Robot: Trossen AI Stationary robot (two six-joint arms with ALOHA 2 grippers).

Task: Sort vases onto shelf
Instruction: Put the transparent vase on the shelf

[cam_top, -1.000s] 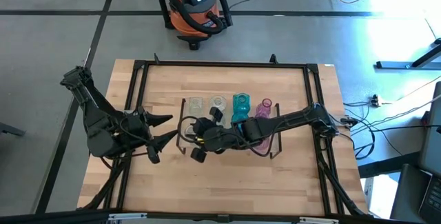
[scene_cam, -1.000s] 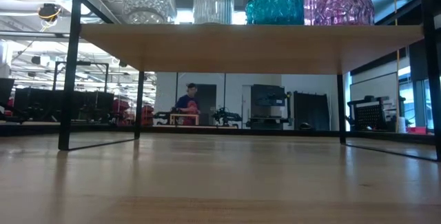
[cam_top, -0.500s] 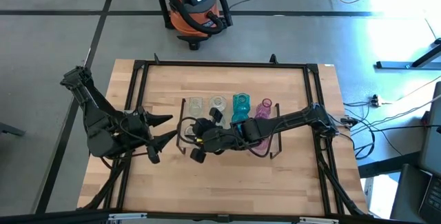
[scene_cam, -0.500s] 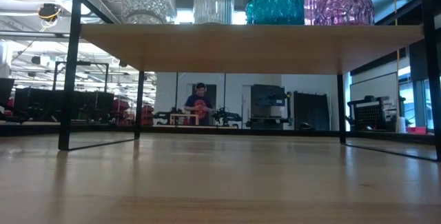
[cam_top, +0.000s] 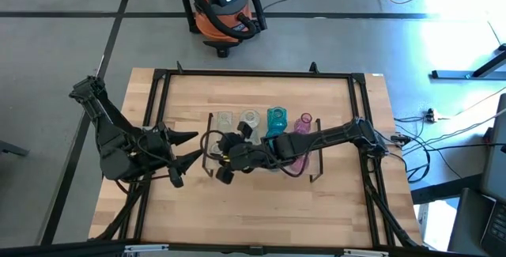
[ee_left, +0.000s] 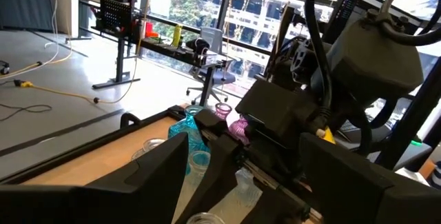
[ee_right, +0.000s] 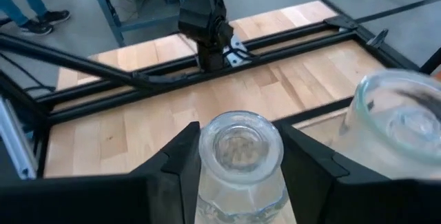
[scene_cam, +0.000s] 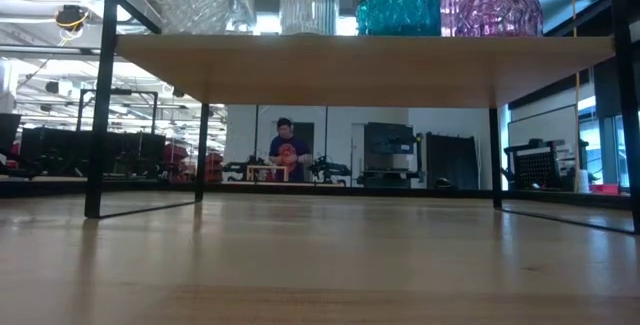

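Your right gripper [ee_right: 238, 176] is sitting with its fingers [ee_right: 176, 162] flanking a clear vase [ee_right: 240, 156], one dark pad on each side of the glass just under the rim; whether they are pinching it or just letting go, you cannot tell from here. That vase is standing at the left end of the shelf [cam_top: 312, 160], and a second clear vase [ee_right: 396, 124] is sitting just beside it. From above, four vases are lining up along the shelf's far edge: clear [cam_top: 224, 120], clear [cam_top: 250, 119], teal vase [cam_top: 276, 119], pink vase [cam_top: 304, 122]. The low camera is catching their bases on the board [scene_cam: 330, 65].

Judging by the look of it, this glass is going to be light, rigid, slick and breakable, with neighbours close enough to knock. Taking hold around the neck just below the lip looks safest, fingers square to the wall.

Your left gripper [cam_top: 186, 148] is waiting over the desk [cam_top: 261, 202] left of the shelf, fingers [ee_left: 148, 176] spread wide, holding nothing
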